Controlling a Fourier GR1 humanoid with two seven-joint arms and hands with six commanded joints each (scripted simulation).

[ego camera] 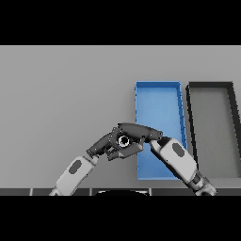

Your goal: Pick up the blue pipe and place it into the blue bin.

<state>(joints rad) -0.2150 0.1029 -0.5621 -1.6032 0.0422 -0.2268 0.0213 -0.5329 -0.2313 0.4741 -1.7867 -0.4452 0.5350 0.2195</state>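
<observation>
While the grey table (66,94) stretches wide behind them, the blue bin (157,101) and the black bin (210,85) lie side by side at the right, close but apart. Over the blue bin's left edge the right hand (139,132) reaches leftward and meets the left hand (106,145) just beside the bin. Between them a small round pale thing with a dark hole (124,140) shows; no blue pipe can be picked out, and I cannot tell how either hand's fingers are set.
</observation>
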